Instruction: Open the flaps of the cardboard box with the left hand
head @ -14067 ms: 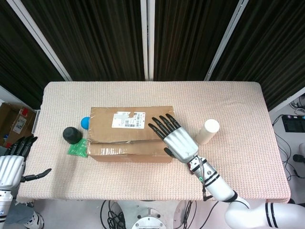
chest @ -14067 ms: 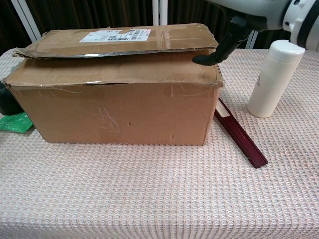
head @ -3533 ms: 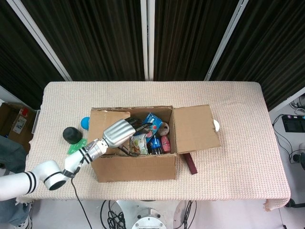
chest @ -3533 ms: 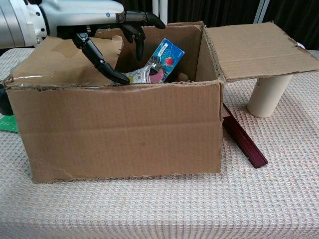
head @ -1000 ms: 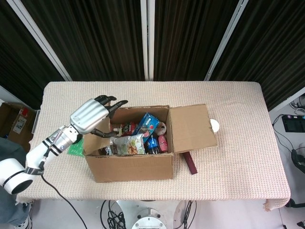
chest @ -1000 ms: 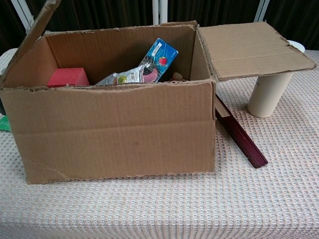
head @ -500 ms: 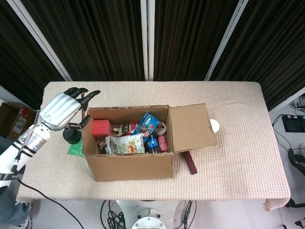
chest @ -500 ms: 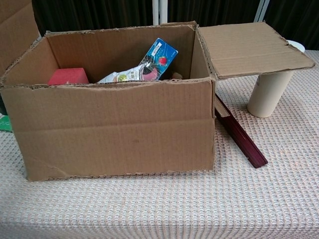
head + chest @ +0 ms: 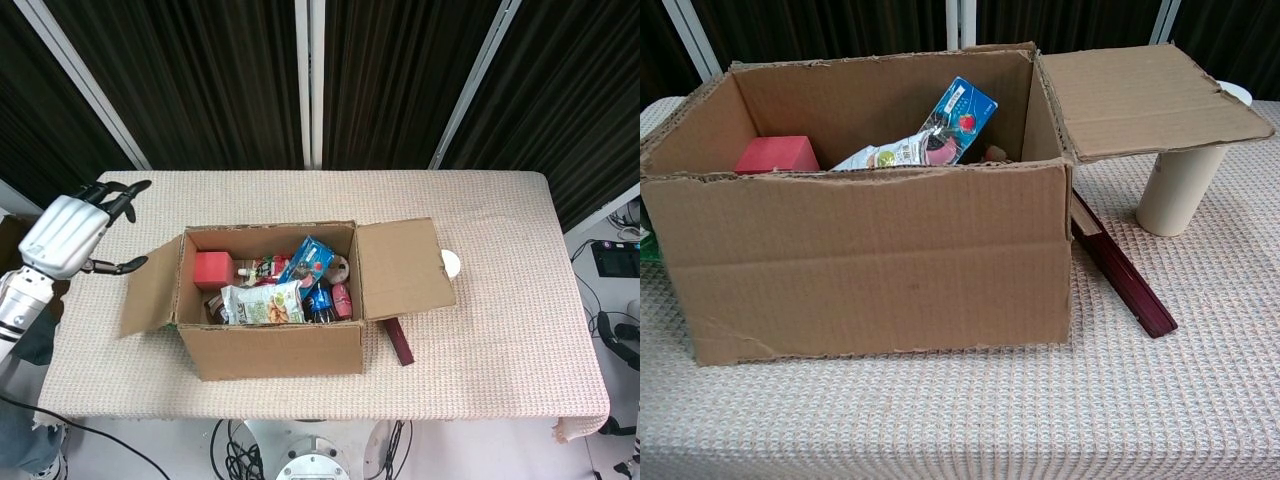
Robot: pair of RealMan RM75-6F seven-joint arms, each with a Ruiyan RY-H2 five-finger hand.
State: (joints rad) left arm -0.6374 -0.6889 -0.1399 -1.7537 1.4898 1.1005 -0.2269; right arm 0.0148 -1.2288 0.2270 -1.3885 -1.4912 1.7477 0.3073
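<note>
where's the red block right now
The red block sits inside the cardboard box, in its far left corner in the head view, left of the snack packets.

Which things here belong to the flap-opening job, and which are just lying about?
Job: box, left flap, right flap, left hand.

Lying about: white cylinder under the right flap, dark red bar beside the box, red block and packets inside.

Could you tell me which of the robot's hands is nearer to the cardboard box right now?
Left. The left hand hangs off the table's left edge, apart from the cardboard box and its folded-out left flap. The right hand shows only at the right edge of the head view.
</note>
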